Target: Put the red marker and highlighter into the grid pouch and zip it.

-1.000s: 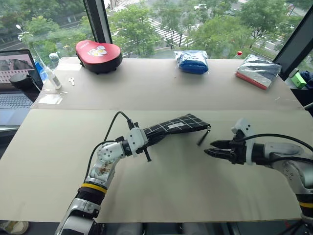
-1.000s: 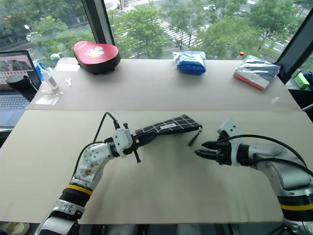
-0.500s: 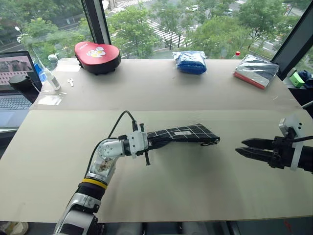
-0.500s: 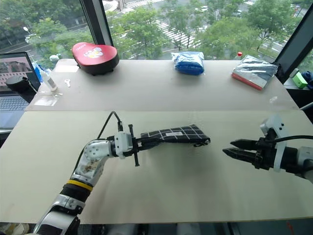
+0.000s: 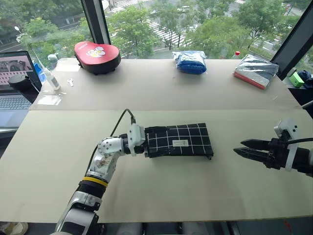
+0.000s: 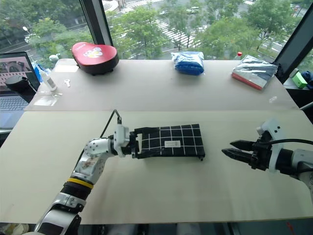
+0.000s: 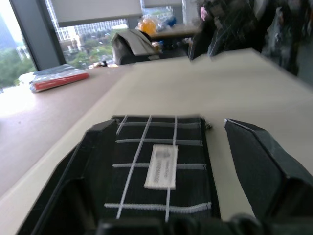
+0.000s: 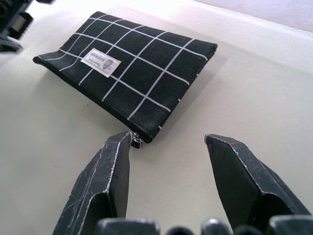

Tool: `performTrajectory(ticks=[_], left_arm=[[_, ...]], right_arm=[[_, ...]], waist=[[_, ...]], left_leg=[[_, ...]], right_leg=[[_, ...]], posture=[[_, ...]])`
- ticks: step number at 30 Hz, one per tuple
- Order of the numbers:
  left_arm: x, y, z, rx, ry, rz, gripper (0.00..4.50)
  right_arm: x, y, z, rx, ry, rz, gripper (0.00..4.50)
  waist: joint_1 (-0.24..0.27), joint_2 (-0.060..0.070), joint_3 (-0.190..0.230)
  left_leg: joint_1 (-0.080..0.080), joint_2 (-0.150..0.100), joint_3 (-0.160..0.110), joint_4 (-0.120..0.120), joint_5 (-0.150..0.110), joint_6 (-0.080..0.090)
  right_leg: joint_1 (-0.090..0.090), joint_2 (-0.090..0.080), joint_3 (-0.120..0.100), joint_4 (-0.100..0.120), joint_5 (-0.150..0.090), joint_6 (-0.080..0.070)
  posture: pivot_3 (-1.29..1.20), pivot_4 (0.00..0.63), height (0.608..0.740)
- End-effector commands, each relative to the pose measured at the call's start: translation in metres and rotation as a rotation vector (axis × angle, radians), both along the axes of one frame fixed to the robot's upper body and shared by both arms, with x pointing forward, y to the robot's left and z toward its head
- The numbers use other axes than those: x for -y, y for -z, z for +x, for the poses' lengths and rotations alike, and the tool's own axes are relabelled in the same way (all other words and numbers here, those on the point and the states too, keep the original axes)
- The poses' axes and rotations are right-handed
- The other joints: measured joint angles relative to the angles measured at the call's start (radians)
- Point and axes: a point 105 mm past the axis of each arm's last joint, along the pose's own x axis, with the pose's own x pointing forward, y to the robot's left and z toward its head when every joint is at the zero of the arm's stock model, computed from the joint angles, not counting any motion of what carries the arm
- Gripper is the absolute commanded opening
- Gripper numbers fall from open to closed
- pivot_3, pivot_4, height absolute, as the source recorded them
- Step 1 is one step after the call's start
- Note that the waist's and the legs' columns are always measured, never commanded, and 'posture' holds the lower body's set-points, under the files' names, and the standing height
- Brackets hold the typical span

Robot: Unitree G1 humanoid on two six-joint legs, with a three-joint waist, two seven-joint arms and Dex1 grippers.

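The pouch is lying flat on the table. The left gripper jaws are standing open around its end; the right gripper jaws are gaping apart, well clear.

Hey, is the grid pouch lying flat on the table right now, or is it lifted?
Flat. The grid pouch lies label-up on the table, with the left gripper open around its end.

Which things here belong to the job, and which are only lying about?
Belong to the job:
- grid pouch, lying flat on the table
- left claw, open at the pouch's end
- right claw, open, apart from the pouch

Only lying about:
- red case
- blue bag
- laptop
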Motion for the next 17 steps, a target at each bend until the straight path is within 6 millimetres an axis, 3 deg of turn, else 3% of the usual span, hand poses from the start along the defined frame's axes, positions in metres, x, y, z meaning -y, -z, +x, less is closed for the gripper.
performTrajectory(ticks=[1,5,9,13,17], left_arm=[[-0.038,-0.009,0.007,-0.223,-0.187,-0.062,3.64],[-0.089,0.004,0.005,-0.302,-0.428,0.003,3.64],[-0.124,0.011,-0.004,-0.323,-0.557,0.022,3.64],[-0.139,0.010,-0.004,-0.336,-0.657,-0.010,3.64],[-0.139,0.011,-0.006,-0.344,-0.673,-0.022,3.64]], right_arm=[[0.013,-0.016,0.007,0.064,0.024,-0.031,2.73],[0.022,-0.013,0.011,0.051,0.041,-0.014,2.73],[0.026,-0.005,0.018,0.026,0.059,0.018,2.73],[0.027,0.004,0.025,0.011,0.061,0.025,2.73],[0.027,0.008,0.031,0.007,0.062,0.031,2.73]], waist=[[-0.006,0.000,0.000],[-0.013,0.000,0.000],[-0.008,0.000,0.000],[0.004,0.000,0.000],[0.004,0.000,0.000]], left_leg=[[0.001,0.000,0.000,0.000,0.000,0.000],[0.003,0.002,0.000,-0.001,0.000,0.000],[0.003,0.001,0.001,-0.001,0.000,0.000],[0.003,0.001,0.001,-0.001,0.000,-0.001],[0.003,0.000,0.001,-0.001,0.000,-0.001]], right_leg=[[0.000,0.001,0.001,0.000,0.000,0.000],[0.000,0.003,0.001,0.000,0.000,0.000],[0.001,0.002,0.002,0.000,0.000,0.000],[0.001,0.002,0.002,0.000,0.000,0.000],[0.001,0.001,0.002,0.000,0.000,0.000]], posture=[[0.00,0.150,0.740],[0.00,0.150,0.740],[0.00,0.150,0.740],[0.00,0.150,0.740],[0.00,0.150,0.740]])
